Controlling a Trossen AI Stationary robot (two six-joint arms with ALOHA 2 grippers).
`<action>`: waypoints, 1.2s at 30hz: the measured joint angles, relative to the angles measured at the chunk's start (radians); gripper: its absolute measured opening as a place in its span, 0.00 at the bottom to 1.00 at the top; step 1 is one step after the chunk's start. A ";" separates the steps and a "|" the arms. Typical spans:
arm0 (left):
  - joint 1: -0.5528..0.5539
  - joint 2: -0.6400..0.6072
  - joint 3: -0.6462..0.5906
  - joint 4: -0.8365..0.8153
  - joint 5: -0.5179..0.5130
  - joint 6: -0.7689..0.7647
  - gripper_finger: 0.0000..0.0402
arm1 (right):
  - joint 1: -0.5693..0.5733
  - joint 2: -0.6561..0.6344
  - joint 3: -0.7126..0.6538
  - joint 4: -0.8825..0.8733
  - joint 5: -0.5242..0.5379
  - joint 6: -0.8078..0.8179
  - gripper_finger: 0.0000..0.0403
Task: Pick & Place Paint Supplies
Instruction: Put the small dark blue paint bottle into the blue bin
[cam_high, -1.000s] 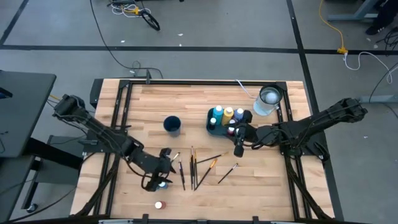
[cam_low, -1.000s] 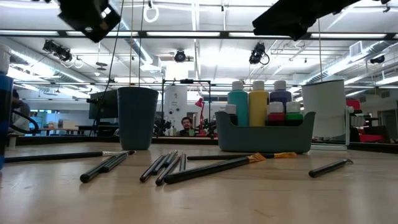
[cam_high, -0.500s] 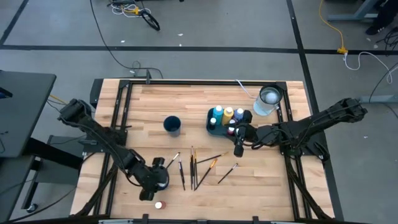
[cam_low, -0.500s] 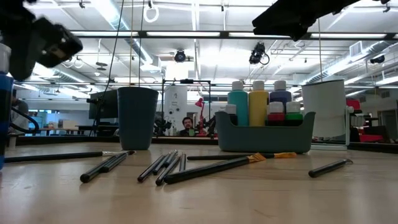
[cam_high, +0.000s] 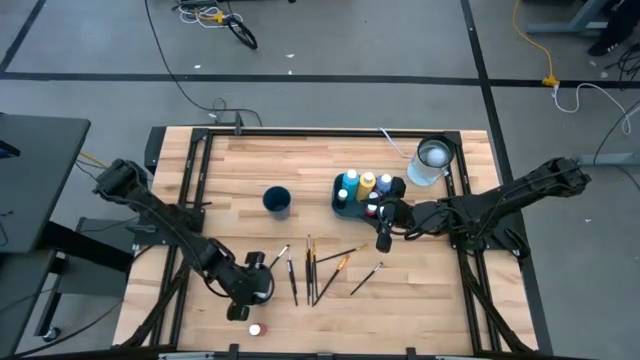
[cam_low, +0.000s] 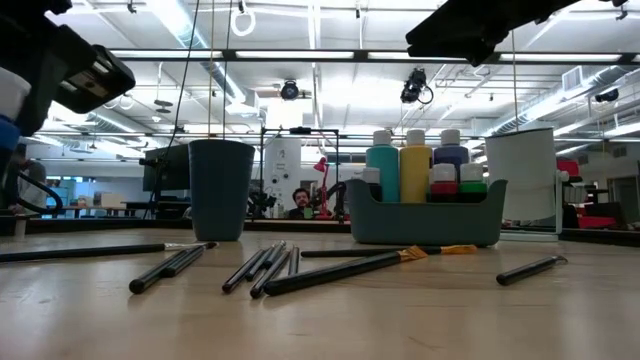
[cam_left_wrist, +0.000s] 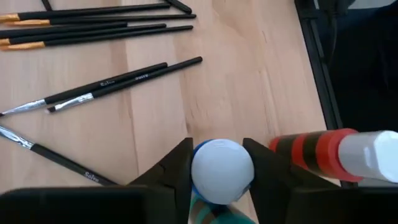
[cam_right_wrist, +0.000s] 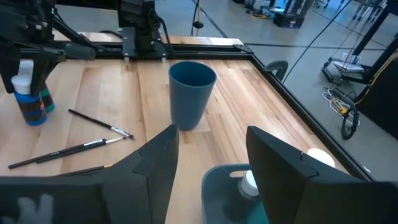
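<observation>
A blue paint bottle with a white cap stands near the table's front left, and my left gripper is shut on it; from above the gripper hides most of it. Beside it a red bottle stands upright. Several dark-handled paintbrushes lie loose on the wood. My right gripper hangs open just in front of the teal caddy, which holds more bottles. My left gripper pinches the blue bottle at its top, one finger on each side of the white cap. The fingers slant down from the table's left. In the right wrist view the bottle stands about upright with its base on the wood.
A dark blue cup stands mid-table, behind the brushes. A white container stands at the far right. A black frame rail runs along the table's edge beside the bottles.
My left gripper has sunk toward the near edge and tipped further down, coming over the blue bottle. The bottle's cap has shifted a little in the low view.
</observation>
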 joint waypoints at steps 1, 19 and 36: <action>0.002 0.000 0.000 0.003 -0.004 0.011 0.31 | 0.000 0.000 0.000 0.000 0.000 0.000 0.48; 0.448 0.002 0.196 0.273 -0.048 0.627 0.32 | 0.003 -0.020 0.000 -0.075 0.077 0.017 0.48; 0.738 0.273 0.289 0.417 0.091 0.749 0.33 | 0.060 -0.254 0.000 -0.545 0.132 0.134 0.48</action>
